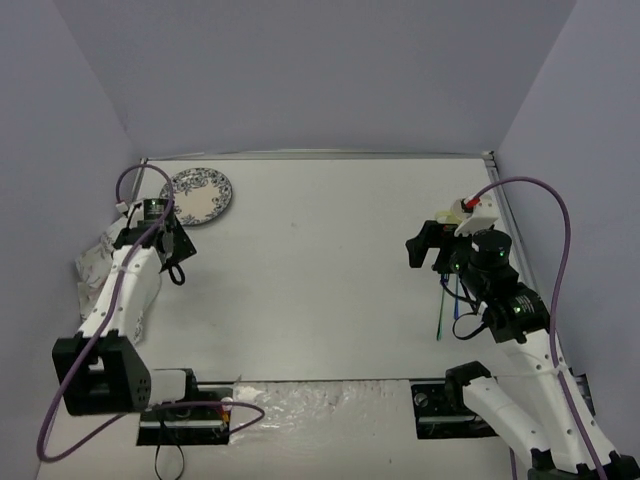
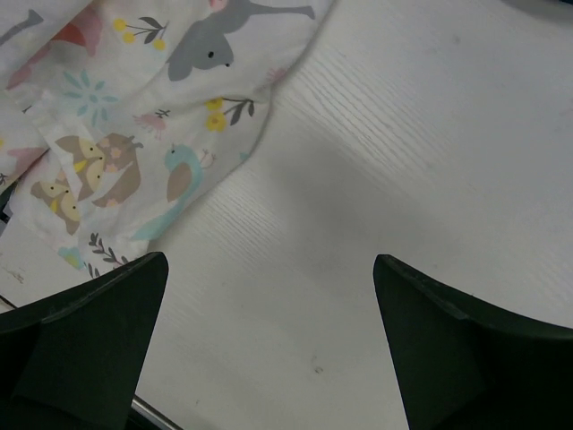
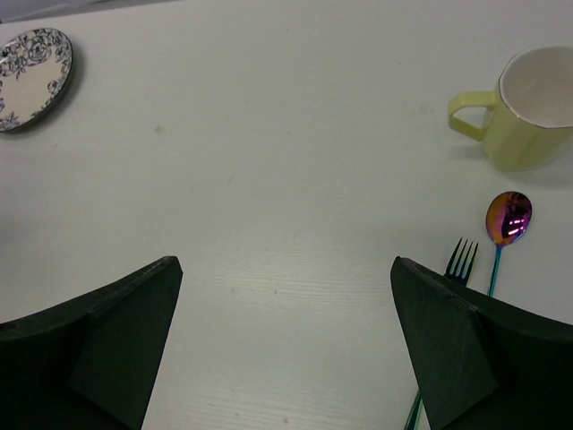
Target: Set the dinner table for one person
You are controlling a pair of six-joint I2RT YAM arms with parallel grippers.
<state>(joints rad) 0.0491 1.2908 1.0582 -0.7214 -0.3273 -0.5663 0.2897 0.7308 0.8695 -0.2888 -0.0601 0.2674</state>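
Starting stage, by my reading: plate, mug, fork and spoon on the large matte white dinner table under both arms. Left gripper spread, empty, hovering beside crumpled pastel animal-print cloth placemat. Right gripper spread, empty. Next probably needs pinching a placemat edge and pulling it flat.

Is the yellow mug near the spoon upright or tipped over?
Upright. The yellow mug stands on its base, open rim facing up, and its white inside looks empty.
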